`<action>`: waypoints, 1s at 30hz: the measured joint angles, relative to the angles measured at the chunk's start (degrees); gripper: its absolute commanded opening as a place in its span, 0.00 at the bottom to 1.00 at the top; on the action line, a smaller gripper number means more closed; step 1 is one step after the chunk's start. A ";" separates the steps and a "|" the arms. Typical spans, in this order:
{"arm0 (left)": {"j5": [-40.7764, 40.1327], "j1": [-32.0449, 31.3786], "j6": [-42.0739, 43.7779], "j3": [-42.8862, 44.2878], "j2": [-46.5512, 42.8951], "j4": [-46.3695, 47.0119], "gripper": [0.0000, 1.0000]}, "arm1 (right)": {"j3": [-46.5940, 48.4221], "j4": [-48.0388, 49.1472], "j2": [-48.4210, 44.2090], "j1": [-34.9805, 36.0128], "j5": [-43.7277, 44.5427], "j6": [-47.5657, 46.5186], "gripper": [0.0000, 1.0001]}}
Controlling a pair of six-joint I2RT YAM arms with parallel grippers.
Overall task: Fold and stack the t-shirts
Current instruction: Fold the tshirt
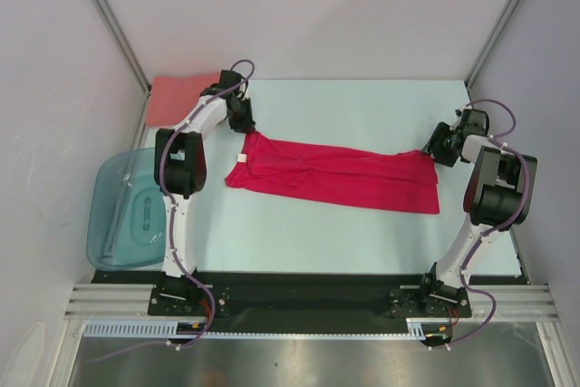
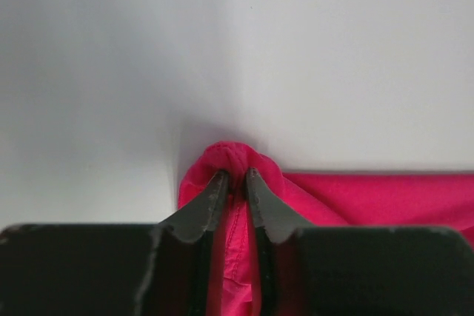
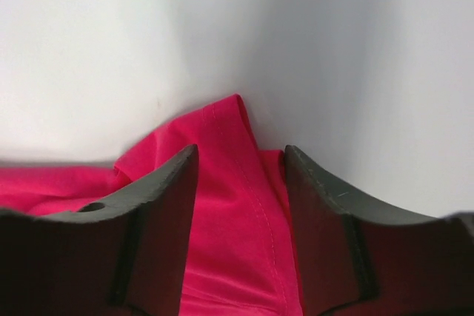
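Observation:
The crimson-red t-shirt (image 1: 335, 174) lies folded into a long band across the middle of the table, its white neck label at the left end. My left gripper (image 1: 245, 124) sits at the shirt's upper left corner. In the left wrist view (image 2: 235, 175) its jaws are pinched on a bunched fold of the red cloth (image 2: 385, 197). My right gripper (image 1: 435, 147) is at the shirt's right end. In the right wrist view (image 3: 241, 149) its jaws stand wide apart, straddling a hemmed edge of the red cloth (image 3: 222, 183). The salmon-pink t-shirt (image 1: 177, 97) lies folded at the back left corner.
A translucent teal plastic tub (image 1: 127, 215) sits at the table's left edge beside the left arm. White walls with metal posts close in the back and both sides. A black strip runs along the near edge by the arm bases.

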 measured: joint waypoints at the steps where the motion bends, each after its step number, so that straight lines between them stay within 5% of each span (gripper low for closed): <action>1: 0.09 0.02 -0.07 0.00 0.00 -0.02 0.15 | -0.02 0.11 0.04 0.00 -0.15 0.02 0.51; 4: 0.17 0.04 -0.17 0.00 0.00 0.02 0.03 | -0.02 0.37 0.26 -0.02 -0.17 0.15 0.42; 5: 0.17 0.04 -0.31 0.00 0.00 0.00 0.00 | -0.02 0.57 0.42 -0.02 -0.11 0.28 0.32; 9: 0.11 0.31 -0.72 -0.07 0.00 0.04 0.00 | -0.04 1.22 1.22 0.00 0.92 0.90 0.04; 11: 0.13 0.63 -1.57 -0.85 -0.02 0.85 0.00 | -0.44 1.97 1.22 -0.02 1.97 1.79 0.00; 20: 1.18 3.63 -6.56 -11.85 -4.61 9.77 0.00 | -7.58 10.10 -2.40 -0.02 7.56 6.80 0.00; 30: 2.71 4.02 -10.16 -13.49 -4.90 18.01 0.00 | -8.98 13.14 -2.54 -0.11 7.93 9.16 0.00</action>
